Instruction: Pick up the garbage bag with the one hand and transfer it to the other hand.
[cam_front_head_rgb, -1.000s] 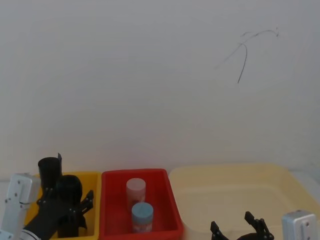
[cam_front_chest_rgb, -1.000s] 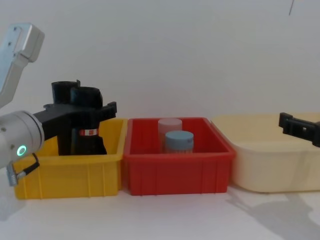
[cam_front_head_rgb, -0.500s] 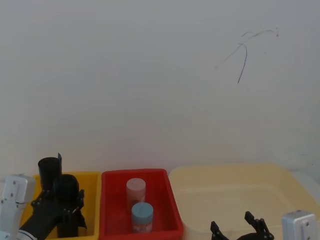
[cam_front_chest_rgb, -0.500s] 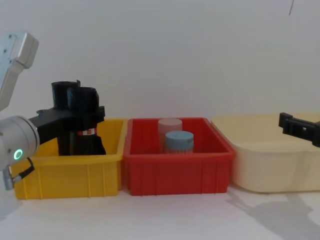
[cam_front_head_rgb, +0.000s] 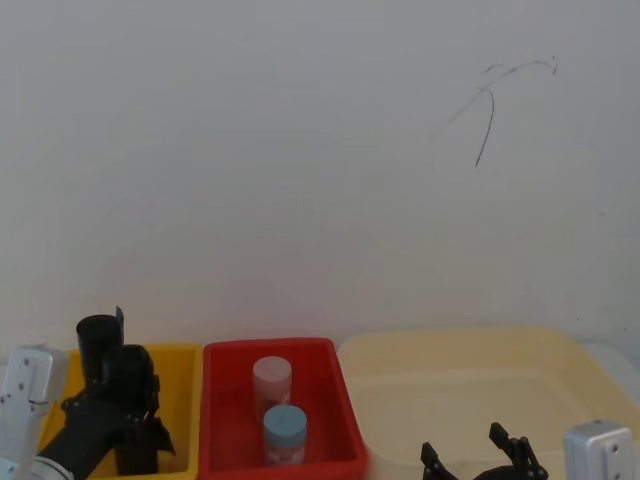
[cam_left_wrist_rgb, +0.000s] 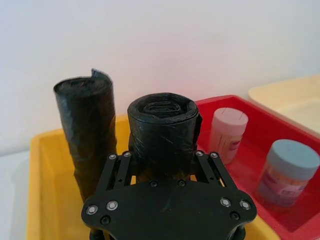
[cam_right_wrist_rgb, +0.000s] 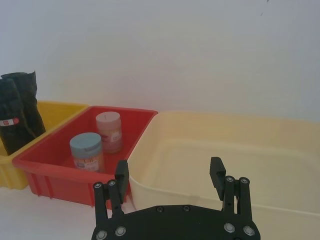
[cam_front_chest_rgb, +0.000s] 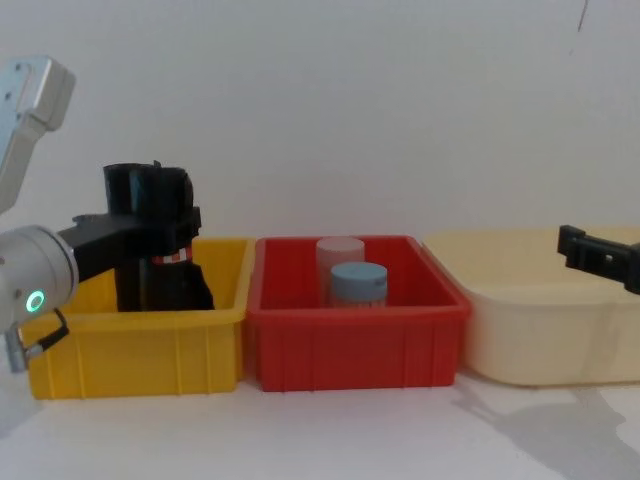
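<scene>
The garbage bag (cam_front_chest_rgb: 168, 205), a thick glossy black roll with a small red-and-white label, stands upright in the yellow bin (cam_front_chest_rgb: 140, 345). My left gripper (cam_front_chest_rgb: 160, 222), with the silver wrist and green ring light, is shut on the bag around its upper half. In the left wrist view the bag (cam_left_wrist_rgb: 162, 127) rises between the fingers of that gripper (cam_left_wrist_rgb: 162, 160). From the head view the bag (cam_front_head_rgb: 131, 362) and left gripper (cam_front_head_rgb: 130, 395) sit at the lower left. My right gripper (cam_right_wrist_rgb: 170, 172) hangs open and holds nothing in front of the cream tub (cam_right_wrist_rgb: 240, 145), far from the bag.
A slimmer plain black roll (cam_left_wrist_rgb: 87, 125) stands beside the bag in the yellow bin. The red bin (cam_front_chest_rgb: 355, 340) in the middle holds a pink-lidded jar (cam_front_chest_rgb: 340, 250) and a blue-lidded jar (cam_front_chest_rgb: 358, 283). A white wall rises close behind the bins.
The left gripper's fingers, spread wide around the bag a second ago, have closed onto it. The label sits slightly higher. The right gripper has not moved.
</scene>
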